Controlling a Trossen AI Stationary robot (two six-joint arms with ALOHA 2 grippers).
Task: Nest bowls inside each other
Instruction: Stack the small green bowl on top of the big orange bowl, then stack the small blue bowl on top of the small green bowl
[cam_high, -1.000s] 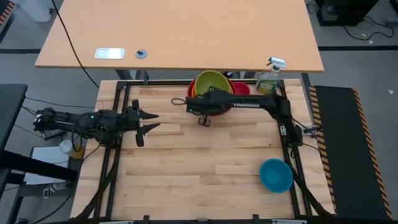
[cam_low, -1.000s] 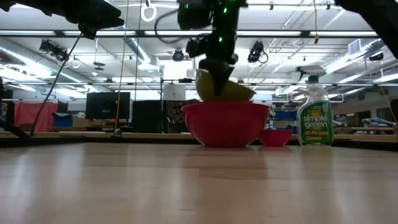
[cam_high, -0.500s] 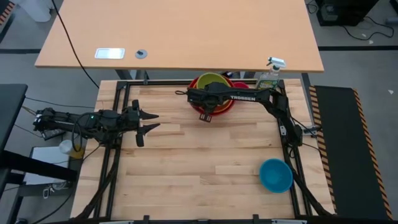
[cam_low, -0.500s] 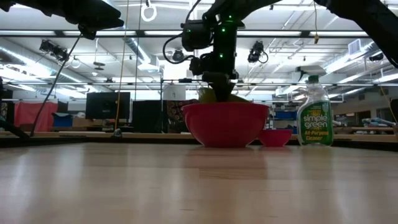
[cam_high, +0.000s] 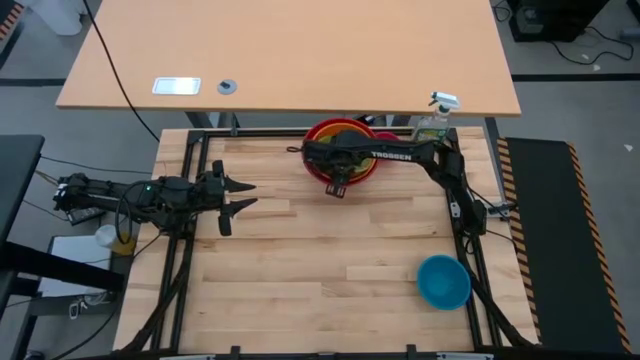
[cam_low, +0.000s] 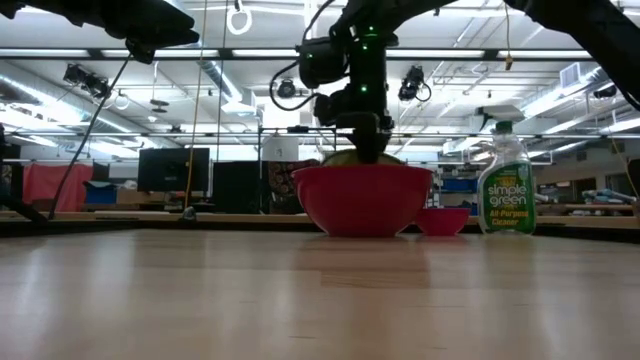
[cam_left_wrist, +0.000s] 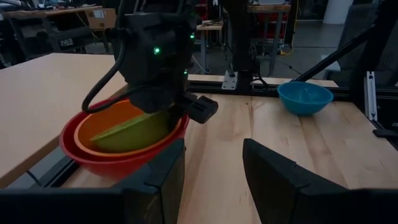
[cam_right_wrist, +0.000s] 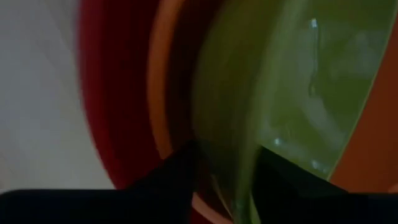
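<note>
- A wooden table (cam_high: 300, 270) seen from above, with a dark robot arm at each side.
- The red bowl (cam_low: 362, 198) sits at the far edge of the table, right of centre. The orange bowl (cam_left_wrist: 99, 124) is nested inside it.
- The green bowl (cam_left_wrist: 134, 132) lies tilted inside the orange bowl, one side raised, not yet flat.
- The right gripper (cam_high: 338, 178) hangs over the near rim of the red bowl. Its fingers (cam_right_wrist: 180, 171) straddle the green bowl's rim; I cannot tell whether they pinch it or have let go.
- The pink bowl (cam_low: 443, 221) stands on the table just right of the red bowl, between it and a spray bottle (cam_low: 505, 182).
- The blue bowl (cam_high: 443, 281) sits alone near the front right corner, well apart from the stack.
- The left gripper (cam_high: 238, 195) hovers at the table's left side, jaws spread apart, holding nothing.
</note>
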